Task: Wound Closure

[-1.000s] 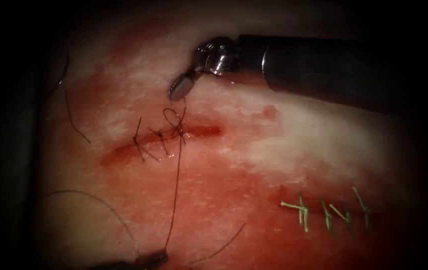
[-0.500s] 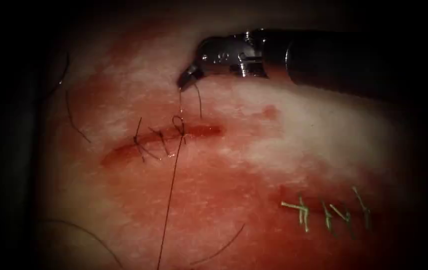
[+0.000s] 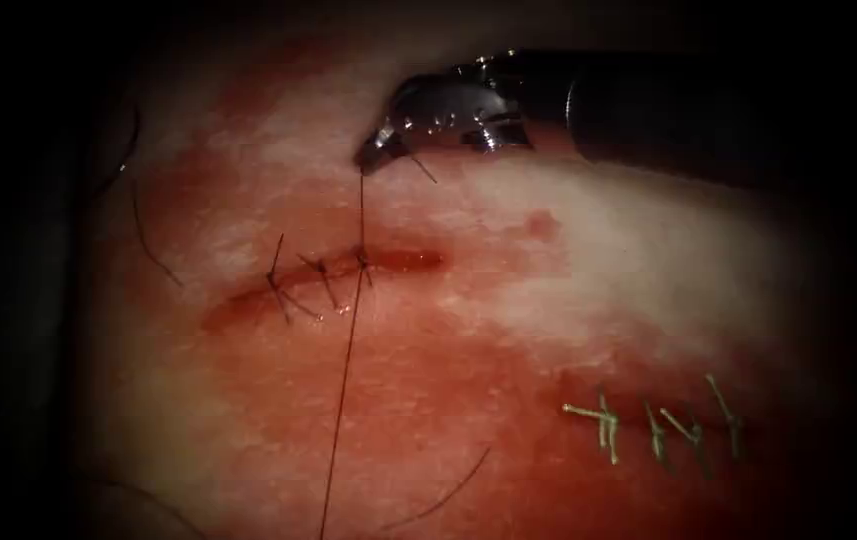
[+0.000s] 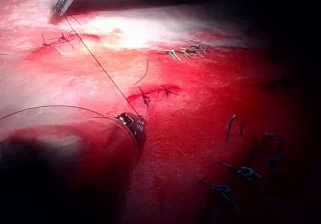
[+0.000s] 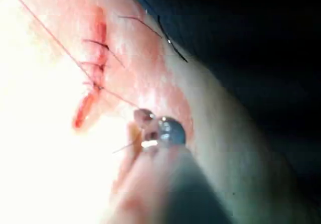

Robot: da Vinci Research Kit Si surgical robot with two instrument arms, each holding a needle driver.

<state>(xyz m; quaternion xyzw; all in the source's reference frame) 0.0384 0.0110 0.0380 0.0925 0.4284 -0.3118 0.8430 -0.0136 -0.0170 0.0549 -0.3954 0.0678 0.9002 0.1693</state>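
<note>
Knot tightening: loop over cut (image 3: pixel 348 272) has drawn down flat since a second ago. Right tool (image 3: pixel 376 155) pinching thread (image 3: pixel 348 350) just above cut; left tool (image 4: pixel 131 123) clamped on other end, line taut. Needle at left edge of tissue. Next: judged, even opposing pull, tissue (image 3: pixel 548 260) not puckered.

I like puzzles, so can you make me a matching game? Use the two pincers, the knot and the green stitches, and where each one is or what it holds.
Things:
1. right pincer
2. left pincer
3. knot
4. green stitches

Places:
A. sits on the cut
B. grips the tight thread above the cut
C. grips the same thread below the cut
D. on the tissue, to the lower right of the cut

Pairs: 1-B, 2-C, 3-A, 4-D
</note>
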